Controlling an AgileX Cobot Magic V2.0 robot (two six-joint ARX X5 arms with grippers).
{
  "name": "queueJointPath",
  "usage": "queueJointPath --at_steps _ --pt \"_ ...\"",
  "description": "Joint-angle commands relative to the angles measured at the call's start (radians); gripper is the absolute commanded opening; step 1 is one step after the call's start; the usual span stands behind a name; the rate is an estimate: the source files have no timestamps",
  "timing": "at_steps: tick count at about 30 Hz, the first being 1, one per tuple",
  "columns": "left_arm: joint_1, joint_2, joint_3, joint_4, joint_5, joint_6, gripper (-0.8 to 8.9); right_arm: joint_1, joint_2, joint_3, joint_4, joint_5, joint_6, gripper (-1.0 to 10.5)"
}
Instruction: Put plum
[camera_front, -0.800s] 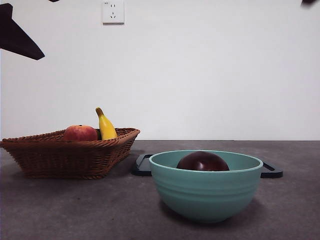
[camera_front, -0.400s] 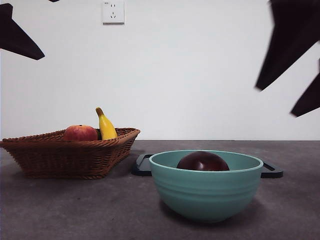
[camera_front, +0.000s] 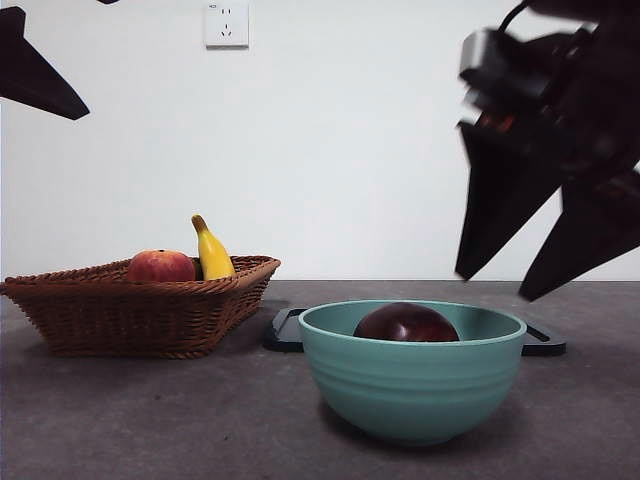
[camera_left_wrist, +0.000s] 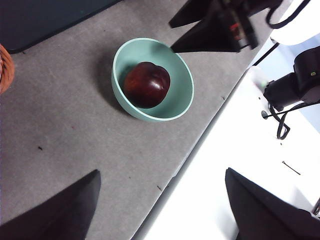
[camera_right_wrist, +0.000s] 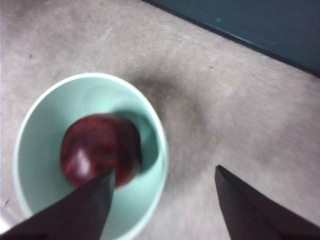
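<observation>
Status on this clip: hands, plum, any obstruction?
Right hand open, above bowl. Left hand open, parked high. Plum sits in bowl. Nothing in the way.

Black wedge-jawed right gripper (camera_front: 540, 265), black cable, red marking.

The right claw (camera_front: 540, 285) hangs in the air, tips pointing down, its two black jaws spread wide apart — nothing between them. The left claw (camera_left_wrist: 160, 210) waits up high, jaws wide too.
</observation>
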Motion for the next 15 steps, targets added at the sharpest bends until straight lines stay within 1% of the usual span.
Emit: queueJointPath --at_steps 1,4,8,13,15 --pt "-0.005 0.005 0.011 0.011 0.008 0.005 4.01 0.021 0.052 0.002 0.031 0.026 0.019 2.6" --pt "-0.005 0.005 0.011 0.011 0.008 0.005 4.01 0.031 0.088 0.002 0.050 0.046 0.021 2.4" --pt "-0.005 0.005 0.011 0.012 0.008 0.005 4.01 0.040 0.122 0.002 0.070 0.046 0.021 1.6" --pt "-0.005 0.005 0.011 0.014 0.008 0.005 4.01 0.055 0.159 0.002 0.078 0.045 0.024 1.4" --pt "-0.005 0.005 0.011 0.014 0.008 0.005 4.01 0.059 0.167 0.002 0.079 0.045 0.024 1.0"
